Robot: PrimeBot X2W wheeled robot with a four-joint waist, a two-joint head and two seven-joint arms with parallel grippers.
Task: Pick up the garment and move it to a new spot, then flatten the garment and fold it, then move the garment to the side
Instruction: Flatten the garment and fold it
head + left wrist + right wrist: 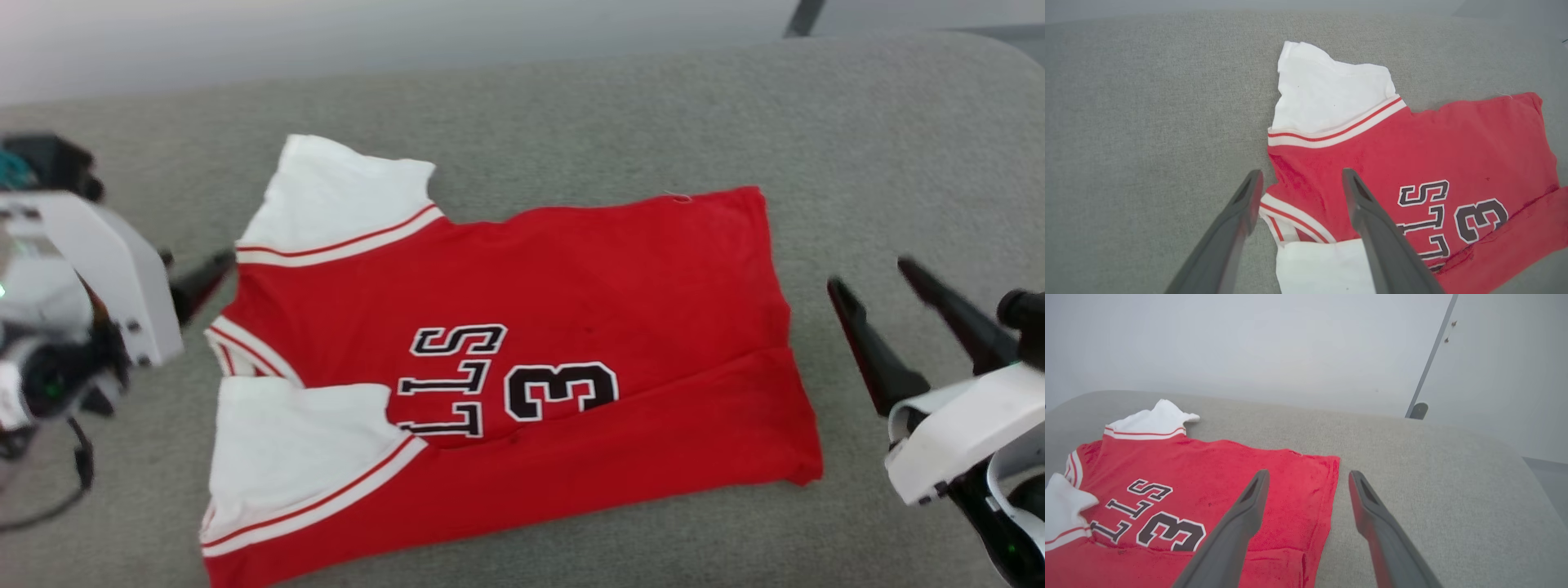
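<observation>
We see a grey woven surface [571, 106] with a rounded far edge across most of the frame. Along the top runs a pale, blank wall [326, 41]. At the upper right a dark slanted bar [806, 16] crosses it. The right wrist view shows a dark rounded foot [1419, 410] at its lower end and two small dark marks [1453, 323] beside the bar near the top.

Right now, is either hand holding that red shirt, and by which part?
Nothing is held. The left hand and the right hand both stand open, and the red shirt lies on the grey cushion.
</observation>
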